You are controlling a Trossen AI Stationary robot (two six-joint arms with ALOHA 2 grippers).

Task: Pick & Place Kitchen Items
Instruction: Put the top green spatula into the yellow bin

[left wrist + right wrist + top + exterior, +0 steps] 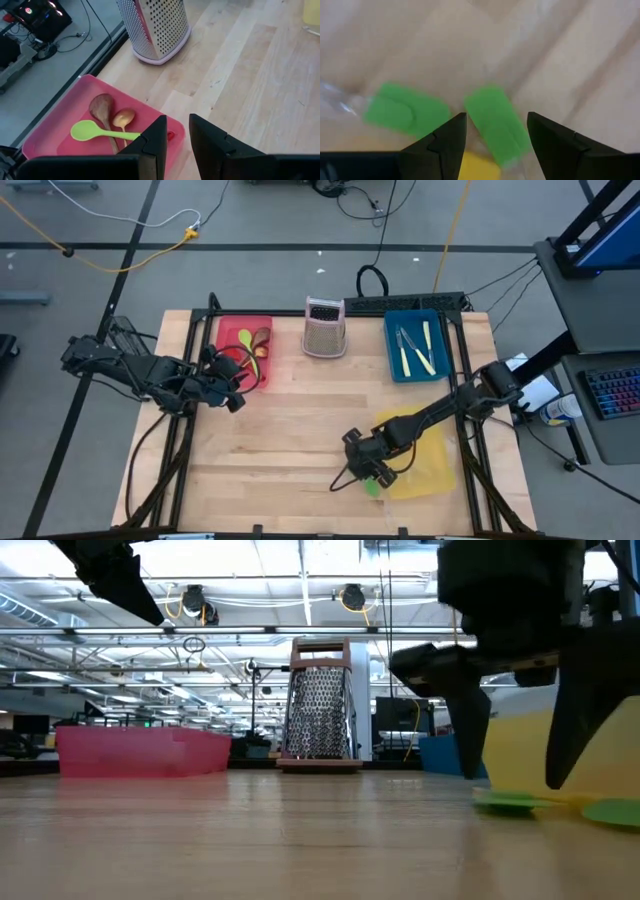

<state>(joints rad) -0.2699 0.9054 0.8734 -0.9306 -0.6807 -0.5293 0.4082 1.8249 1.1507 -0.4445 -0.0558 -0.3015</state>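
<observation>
Flat green spatula heads (495, 125) lie on smooth pale wood (580, 60).

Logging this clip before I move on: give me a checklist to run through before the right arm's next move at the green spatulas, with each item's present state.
1. Right pincer open: ok, fingers stand apart.
2. Right pincer over a target: ok, a green spatula head lies between its fingers.
3. Second green spatula head out of the grip line: cannot tell, it lies close beside one finger.
4. Right pincer empty: ok, nothing held.
5. Yellow tray nearby: ok, right beside the right pincer.
6. Left pincer out of the way: ok, it hangs empty at the red tray, which holds spoons.
</observation>
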